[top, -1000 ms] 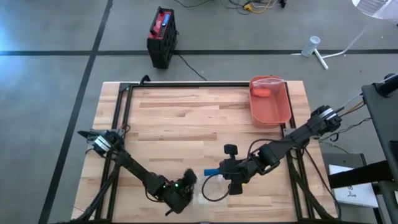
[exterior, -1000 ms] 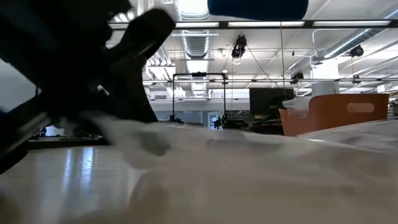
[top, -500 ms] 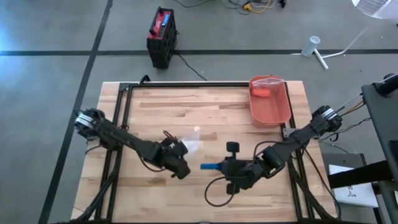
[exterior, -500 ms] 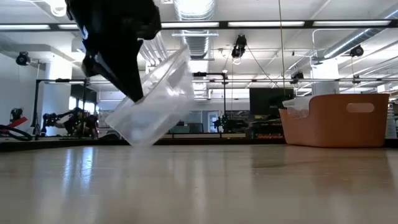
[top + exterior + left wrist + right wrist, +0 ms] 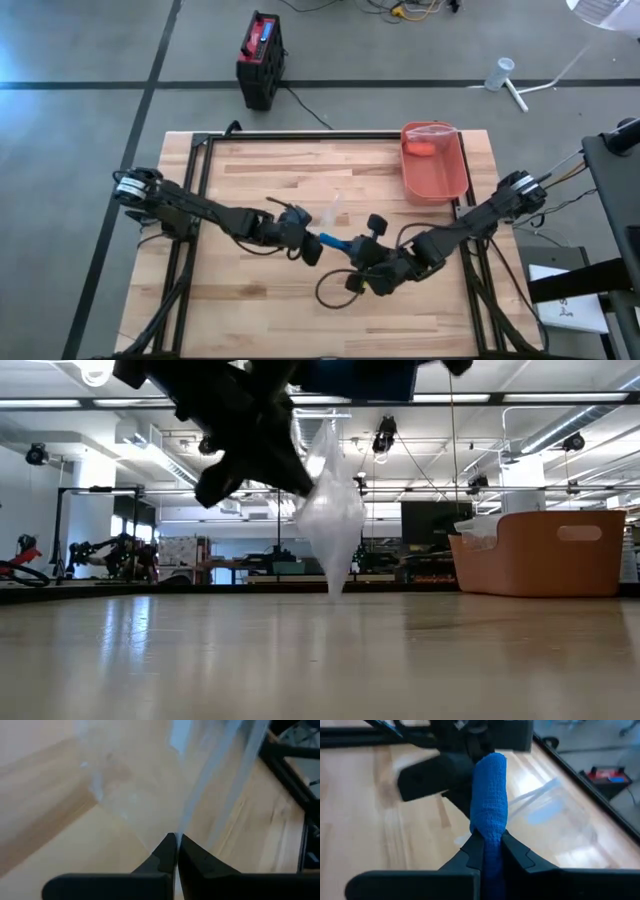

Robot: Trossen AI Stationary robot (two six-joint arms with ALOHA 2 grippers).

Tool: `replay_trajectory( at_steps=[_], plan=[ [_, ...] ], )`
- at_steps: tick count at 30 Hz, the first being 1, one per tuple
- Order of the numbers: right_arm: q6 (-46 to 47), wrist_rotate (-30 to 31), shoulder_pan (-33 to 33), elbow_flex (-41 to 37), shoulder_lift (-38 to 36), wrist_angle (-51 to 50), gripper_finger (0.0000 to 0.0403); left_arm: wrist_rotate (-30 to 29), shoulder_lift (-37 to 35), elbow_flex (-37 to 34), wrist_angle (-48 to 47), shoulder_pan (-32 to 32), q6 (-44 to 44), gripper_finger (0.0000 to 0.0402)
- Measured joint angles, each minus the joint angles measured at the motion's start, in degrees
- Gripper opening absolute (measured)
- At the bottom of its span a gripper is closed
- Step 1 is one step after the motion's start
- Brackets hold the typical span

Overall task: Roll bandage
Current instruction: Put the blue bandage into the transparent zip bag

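The bandage (image 5: 333, 241) is a blue roll held in my right gripper (image 5: 352, 252) near the middle of the table; it also stands upright in the middle of the right wrist view (image 5: 489, 785). A clear plastic bag (image 5: 327, 213) hangs beside it from my left gripper (image 5: 306, 246), which is shut on it. In the low view the bag (image 5: 330, 520) droops to a point just above the tabletop; whether the tip touches, I cannot tell. The two grippers face each other, a short way apart. My left gripper pinches a thin edge of the clear bag (image 5: 176, 831) between its two fingertips, which slant down from the table's left. The bag is lifted and hangs slack. My right gripper pinches the bandage roll at its near end (image 5: 488, 836) between its two fingers, which lie along it. The roll sticks out past the fingertips toward my left gripper, clear of the table.
An orange bin (image 5: 447, 178) with a small orange thing inside stands at the far right of the table, also in the low view (image 5: 540, 552). A black cable loop (image 5: 332, 291) hangs from my right gripper, above the table. Black frame rails run along the table's sides.
My left gripper has risen from the near edge and gone toward the table's middle, rolling as it went. It took the clear bag off the table, and the bag now hangs below it. My right gripper has turned, swinging the bandage toward the far side.
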Motion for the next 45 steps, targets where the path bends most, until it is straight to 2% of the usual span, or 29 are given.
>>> replay_trajectory(
  at_steps=[7,14,18,23,29,36,40,45],
  plan=[
    [6.4,-5.4,-4.1,-0.8,4.7,-2.4,0.0025,-4.1,1.6,0.1,6.4,1.3,3.4,0.0000],
    [16.4,-5.2,-6.8,-0.9,5.6,-16.9,0.0022,-7.0,0.1,0.2,6.6,0.0,6.1,0.0000],
    [18.8,-5.1,-7.0,-0.9,5.2,-19.5,0.0026,-9.6,0.1,0.1,5.9,-1.3,6.3,0.0000],
    [16.8,-6.1,-7.1,-0.9,5.0,-15.0,0.0023,-12.7,0.4,0.1,6.4,-2.3,6.2,0.0000],
    [17.3,-16.3,-10.6,-0.7,4.8,-10.4,0.0026,-16.8,1.7,0.2,6.7,-2.2,7.5,0.0000],
    [18.2,-22.2,-13.6,-0.7,4.9,-11.4,0.0026,-22.2,2.8,0.1,6.2,-1.8,7.5,0.0000],
    [16.7,-21.8,-13.6,-0.7,4.0,-11.0,0.0027,-22.2,2.8,0.1,6.3,-1.8,9.2,0.0000],
    [11.3,-22.4,-13.5,-0.7,1.9,-9.1,0.0024,-19.4,2.8,0.1,7.1,-2.5,16.2,0.0000]
  ],
)
